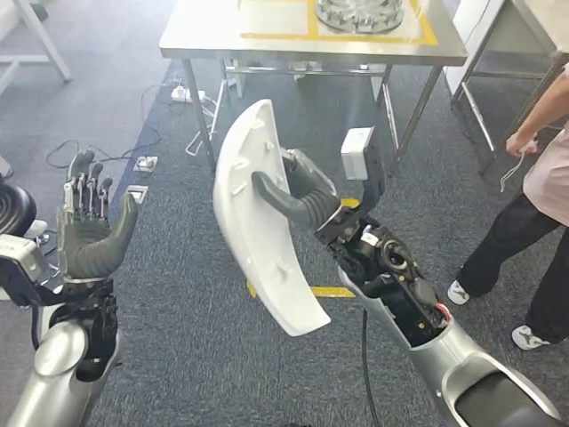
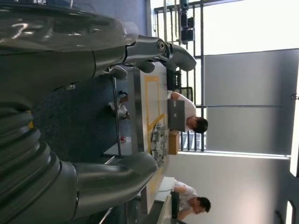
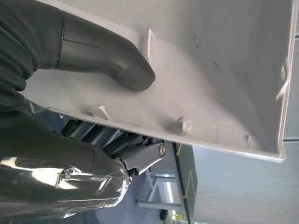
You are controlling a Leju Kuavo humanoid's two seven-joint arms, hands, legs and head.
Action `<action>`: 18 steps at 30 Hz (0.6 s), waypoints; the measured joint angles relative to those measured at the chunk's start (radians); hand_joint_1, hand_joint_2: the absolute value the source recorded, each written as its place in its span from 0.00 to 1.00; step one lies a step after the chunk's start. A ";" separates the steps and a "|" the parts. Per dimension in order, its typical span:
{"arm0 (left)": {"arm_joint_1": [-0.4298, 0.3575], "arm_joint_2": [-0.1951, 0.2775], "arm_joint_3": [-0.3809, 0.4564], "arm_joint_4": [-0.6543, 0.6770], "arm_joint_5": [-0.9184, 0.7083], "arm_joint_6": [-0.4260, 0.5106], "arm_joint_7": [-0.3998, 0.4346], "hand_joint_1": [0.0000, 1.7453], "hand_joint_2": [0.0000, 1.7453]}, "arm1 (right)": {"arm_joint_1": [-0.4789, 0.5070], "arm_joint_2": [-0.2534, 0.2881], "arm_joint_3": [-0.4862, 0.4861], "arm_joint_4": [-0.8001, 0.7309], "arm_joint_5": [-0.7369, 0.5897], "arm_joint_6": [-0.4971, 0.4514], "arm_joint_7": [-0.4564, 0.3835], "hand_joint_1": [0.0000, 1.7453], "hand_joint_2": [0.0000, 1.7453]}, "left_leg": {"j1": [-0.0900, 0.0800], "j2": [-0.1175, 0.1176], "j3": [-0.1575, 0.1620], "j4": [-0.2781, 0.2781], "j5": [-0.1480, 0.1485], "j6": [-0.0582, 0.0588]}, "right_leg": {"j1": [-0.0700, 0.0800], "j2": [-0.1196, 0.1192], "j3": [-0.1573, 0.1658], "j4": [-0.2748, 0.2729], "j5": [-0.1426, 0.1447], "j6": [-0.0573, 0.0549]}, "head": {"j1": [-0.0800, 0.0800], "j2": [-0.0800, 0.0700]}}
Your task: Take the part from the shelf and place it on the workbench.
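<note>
A curved white plastic part (image 1: 258,218) hangs in mid-air over the grey carpet, held by my right hand (image 1: 302,197); the thumb lies across its ribbed inner face and the fingers go behind it. The right wrist view shows that same white part (image 3: 211,79) close up, with the thumb (image 3: 105,56) pressed on it. Ahead stands the steel workbench (image 1: 201,36) with yellow tape lines on top. My left hand (image 1: 91,231) is raised at the left, fingers upright and apart, holding nothing; in the left wrist view my left hand (image 2: 105,112) frames the workbench (image 2: 141,107).
A round metal piece (image 1: 359,12) lies on the workbench's far right. A person (image 1: 537,187) stands at the right beside a second table. Cables and floor sockets (image 1: 144,164) lie by the workbench's left legs. Two seated people (image 2: 187,116) appear beyond the bench.
</note>
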 joint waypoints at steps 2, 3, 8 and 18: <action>-0.005 0.000 -0.001 0.000 0.000 -0.001 -0.002 0.00 1.00 | -0.003 0.000 0.000 -0.003 0.006 -0.001 -0.003 1.00 1.00 | 0.002 0.003 -0.054 0.098 0.014 -0.011 | -0.006 -0.001 0.023 -0.010 -0.010 -0.008 | -0.001 0.000; -0.005 0.001 -0.001 0.001 0.000 -0.002 -0.003 0.00 1.00 | -0.002 0.000 0.000 -0.003 0.010 -0.002 -0.004 1.00 1.00 | 0.005 0.005 -0.099 0.166 0.007 -0.017 | -0.009 -0.001 0.033 -0.013 -0.018 -0.010 | -0.005 0.000; -0.004 0.002 -0.003 0.007 0.002 -0.003 -0.003 0.00 1.00 | 0.005 0.000 0.000 -0.003 0.014 -0.004 -0.005 1.00 1.00 | 0.020 0.016 -0.247 0.234 -0.090 -0.038 | -0.019 0.001 0.098 -0.012 -0.078 -0.003 | -0.023 0.000; -0.019 0.002 -0.005 0.018 0.006 -0.014 -0.009 0.00 1.00 | 0.002 0.000 -0.001 -0.002 0.016 0.000 -0.006 1.00 1.00 | 0.022 0.026 -0.182 -0.021 0.148 0.006 | -0.021 -0.001 0.071 0.157 -0.171 0.046 | -0.028 0.000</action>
